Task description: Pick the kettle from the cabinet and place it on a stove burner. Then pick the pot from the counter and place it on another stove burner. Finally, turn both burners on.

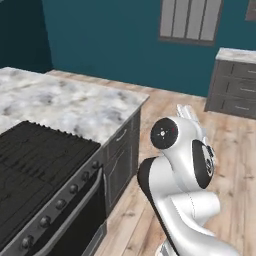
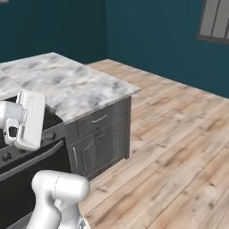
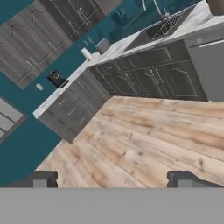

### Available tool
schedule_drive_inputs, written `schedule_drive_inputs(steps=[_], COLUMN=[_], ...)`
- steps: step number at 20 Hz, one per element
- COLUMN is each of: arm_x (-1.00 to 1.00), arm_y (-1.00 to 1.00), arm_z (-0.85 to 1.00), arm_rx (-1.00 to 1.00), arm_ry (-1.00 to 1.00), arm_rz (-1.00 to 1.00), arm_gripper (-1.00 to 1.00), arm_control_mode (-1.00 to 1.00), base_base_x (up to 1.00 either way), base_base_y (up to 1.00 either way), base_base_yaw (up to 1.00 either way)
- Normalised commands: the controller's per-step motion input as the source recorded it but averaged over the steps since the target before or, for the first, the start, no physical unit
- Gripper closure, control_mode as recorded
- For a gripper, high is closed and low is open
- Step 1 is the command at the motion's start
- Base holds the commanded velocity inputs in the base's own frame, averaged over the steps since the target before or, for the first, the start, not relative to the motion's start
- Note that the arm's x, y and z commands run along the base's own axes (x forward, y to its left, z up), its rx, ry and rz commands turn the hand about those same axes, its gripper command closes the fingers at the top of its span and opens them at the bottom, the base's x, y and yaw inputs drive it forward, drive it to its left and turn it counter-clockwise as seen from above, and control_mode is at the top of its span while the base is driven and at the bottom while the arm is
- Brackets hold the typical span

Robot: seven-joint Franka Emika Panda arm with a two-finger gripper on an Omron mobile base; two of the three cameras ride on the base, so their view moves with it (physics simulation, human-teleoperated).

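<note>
My gripper (image 3: pixel 111 179) is open, its two dark fingertips (image 3: pixel 40 179) wide apart with nothing between them. It hangs over bare wooden floor and looks across the room at a far run of dark cabinets. The stove's black grated burners (image 1: pixel 35 160) lie at my left, with a row of dark round knobs (image 1: pixel 60 204) along the front. The marble counter (image 1: pixel 75 105) (image 2: pixel 76 85) beside the stove is bare. The kettle and the pot are out of view. Shut dark grey wood-grain doors (image 3: pixel 39 35) hang over the far counter. I cannot tell whether they are the task's cabinet.
My folded white arm (image 1: pixel 185 165) (image 2: pixel 27 118) stands to the right of the stove. The far counter holds a dark sink (image 3: pixel 162 28), a grey box (image 3: pixel 103 45) and a black object (image 3: pixel 57 78). A cut-off brown thing (image 3: pixel 216 5) sits at its end. Wooden floor (image 2: pixel 179 147) lies open between.
</note>
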Motion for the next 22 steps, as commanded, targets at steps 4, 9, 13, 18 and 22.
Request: schedule_drive_inputs(steps=[4,9,13,18,22], arm_x=[0.00,0.00,0.00,0.00,0.00], arm_y=[0.00,0.00,0.00,0.00,0.00], arm_z=[0.00,0.00,0.00,0.00,0.00], arm_rx=[0.00,0.00,0.00,0.00,0.00], arm_ry=[0.00,0.00,0.00,0.00,0.00], arm_rz=[0.00,0.00,0.00,0.00,0.00], arm_gripper=[-1.00,-1.00,-1.00,-1.00,-1.00], arm_control_mode=[1.00,1.00,1.00,1.00,1.00], base_base_x=[-0.01,-0.02,0.00,0.00,0.00], base_base_y=[0.00,0.00,0.00,0.00,0.00], base_base_yaw=[-0.50,-0.51,-0.51,-0.51,-0.51])
